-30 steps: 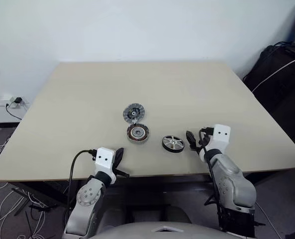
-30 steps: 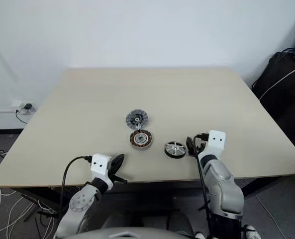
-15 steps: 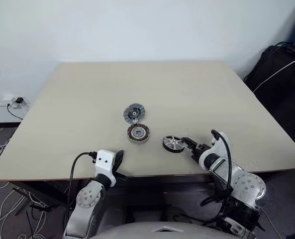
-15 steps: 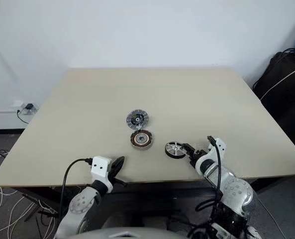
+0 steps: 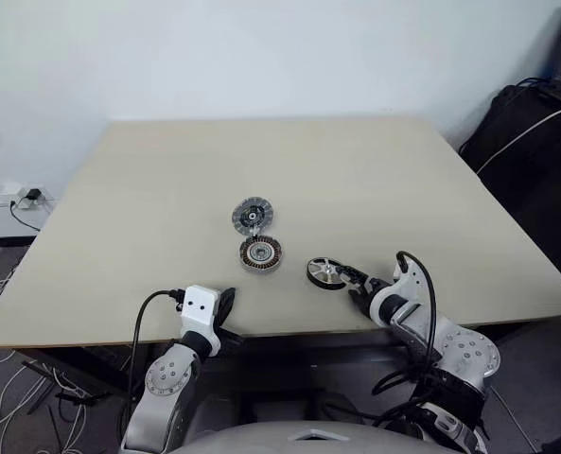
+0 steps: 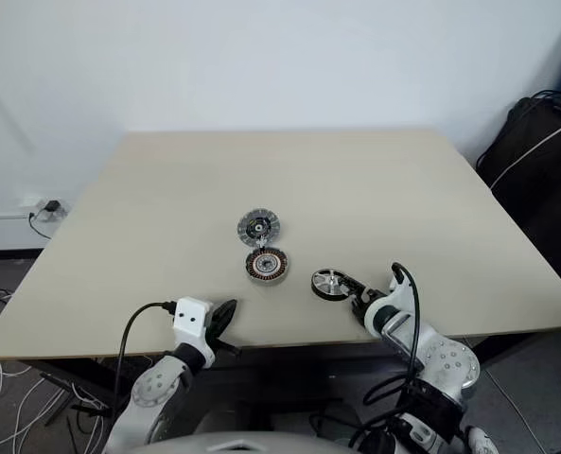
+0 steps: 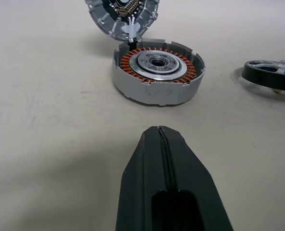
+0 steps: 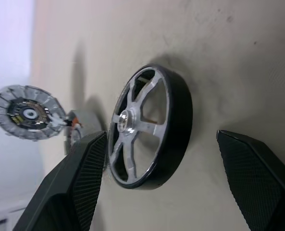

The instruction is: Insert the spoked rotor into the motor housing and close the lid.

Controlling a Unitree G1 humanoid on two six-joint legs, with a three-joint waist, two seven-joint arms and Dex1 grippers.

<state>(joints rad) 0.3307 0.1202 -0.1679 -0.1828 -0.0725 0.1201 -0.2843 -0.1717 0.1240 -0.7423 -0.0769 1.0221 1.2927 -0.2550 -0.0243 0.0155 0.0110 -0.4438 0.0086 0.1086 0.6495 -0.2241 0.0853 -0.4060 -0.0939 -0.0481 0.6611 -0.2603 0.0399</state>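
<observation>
The spoked rotor, dark-rimmed with silvery spokes, lies flat on the beige table, right of centre near the front. My right gripper is open and low at the rotor's near side, one finger on each side of the rim; I see no contact. Left of the rotor sits the motor housing with its copper windings facing up. The ribbed lid stands tilted open right behind it. My left gripper is shut and empty, near the front edge, pointing at the housing.
A black bag with a white cable stands off the table's right side. Cables and a wall socket lie by the floor on the left. The table's front edge runs just under both wrists.
My right gripper has rolled over, dropped and moved left, so its open fingers now flank the rotor. The left gripper and the three parts have stayed put.
</observation>
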